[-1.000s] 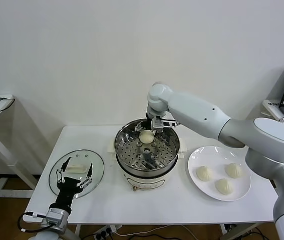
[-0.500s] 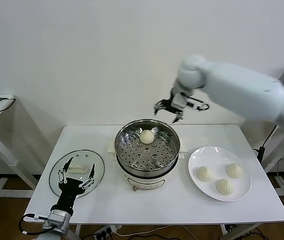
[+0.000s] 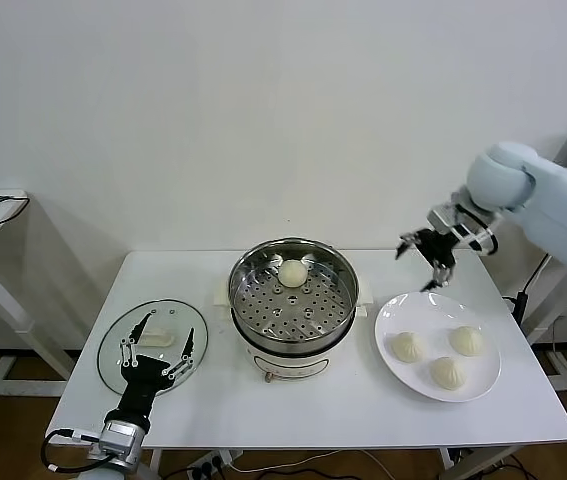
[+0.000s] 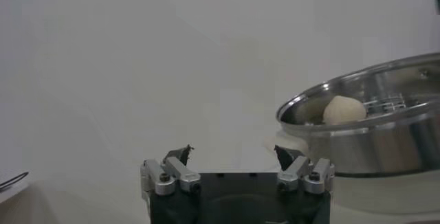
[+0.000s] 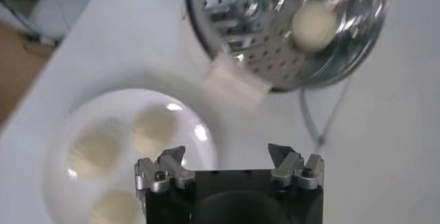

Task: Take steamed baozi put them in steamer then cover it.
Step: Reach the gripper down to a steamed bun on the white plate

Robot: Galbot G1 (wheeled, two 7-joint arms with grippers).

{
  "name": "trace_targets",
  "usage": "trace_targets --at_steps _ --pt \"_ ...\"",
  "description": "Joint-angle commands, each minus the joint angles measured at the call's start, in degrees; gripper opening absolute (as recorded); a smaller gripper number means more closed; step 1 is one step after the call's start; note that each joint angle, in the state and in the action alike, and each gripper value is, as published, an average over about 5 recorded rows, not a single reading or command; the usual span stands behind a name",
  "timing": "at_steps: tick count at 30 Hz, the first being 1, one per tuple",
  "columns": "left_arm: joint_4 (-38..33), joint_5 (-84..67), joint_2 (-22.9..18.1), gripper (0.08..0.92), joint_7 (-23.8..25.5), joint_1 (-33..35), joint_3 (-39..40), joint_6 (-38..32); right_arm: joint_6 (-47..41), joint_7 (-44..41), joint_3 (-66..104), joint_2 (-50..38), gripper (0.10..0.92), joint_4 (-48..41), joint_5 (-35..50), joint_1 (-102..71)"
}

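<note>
The long white rectangular table [image 3: 213, 400] fills the lower half of the head view, and dead centre on it sits the wide shiny stainless-steel steamer pot [image 3: 294, 300] on its white base, its perforated tray bare but for one cream-white baozi bun [image 3: 294, 271] resting at the tray's far edge. To the right of the pot lies the flat round white plate [image 3: 393, 315], holding three more cream-white baozi [image 3: 448, 357] clustered in its middle — two nearer the wall side, one toward the lower edge.

At the right of the frame the big pale-grey right arm [image 3: 553, 205] reaches in from the edge, elbow high, forearm angling down and leftward; the right gripper [image 3: 431, 258] hangs in the air above the plate's far rim, fingers spread wide and carrying nothing. Its wrist view shows the plate with the buns and the steamer both below it.

Lower left — the round glass lid with its white handle [image 3: 153, 345] lies flat on the table, well apart from the pot. The left gripper [image 3: 158, 352] sits over the lid, fingers spread apart and empty, arm rising from the bottom edge of the frame.
</note>
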Motion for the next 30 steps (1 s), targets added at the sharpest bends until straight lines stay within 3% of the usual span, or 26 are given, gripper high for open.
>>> trace_targets --at_steps 1,30 --pt "0.41 0.28 -0.10 0.823 0.02 -0.03 0.30 -0.09 -8.54 -0.87 12.72 -4.40 0.823 -1.08 -4.02 -18.94" --pt "2.36 1.03 -0.26 0.823 0.28 0.16 0.09 -1.15 -6.24 8.56 14.99 7.46 0.823 -11.50 -10.16 -25.05"
